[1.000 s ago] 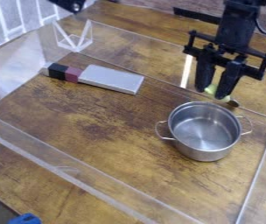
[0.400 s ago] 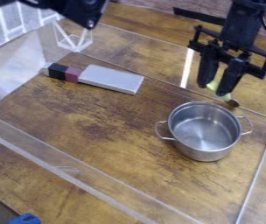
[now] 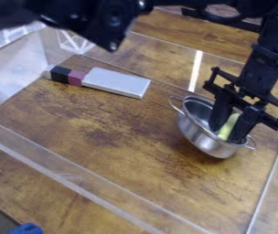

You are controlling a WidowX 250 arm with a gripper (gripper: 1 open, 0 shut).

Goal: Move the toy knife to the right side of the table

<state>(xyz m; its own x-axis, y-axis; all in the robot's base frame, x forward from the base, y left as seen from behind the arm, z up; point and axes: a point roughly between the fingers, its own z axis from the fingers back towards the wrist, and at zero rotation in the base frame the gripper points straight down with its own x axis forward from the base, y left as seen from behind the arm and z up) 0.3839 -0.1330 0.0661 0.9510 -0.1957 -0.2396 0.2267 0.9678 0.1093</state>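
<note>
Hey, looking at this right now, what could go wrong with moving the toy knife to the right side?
1. The gripper hangs over the steel pot with a yellow-green object between its jaws, far from the toy knife, which lies untouched at the table's left. The task may stall on the wrong object.
2. The jaws sit low at the pot's rim and are already tipping it.
3. The pot fills much of the right side, crowding the knife's landing spot.

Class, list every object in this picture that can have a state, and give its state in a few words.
toy knife: lying flat at left, untouched
pot: tilted, partly hidden by the pincer
pincer: lowered over the pot, gripping a yellow-green object
table: level, walled by clear acrylic
</note>
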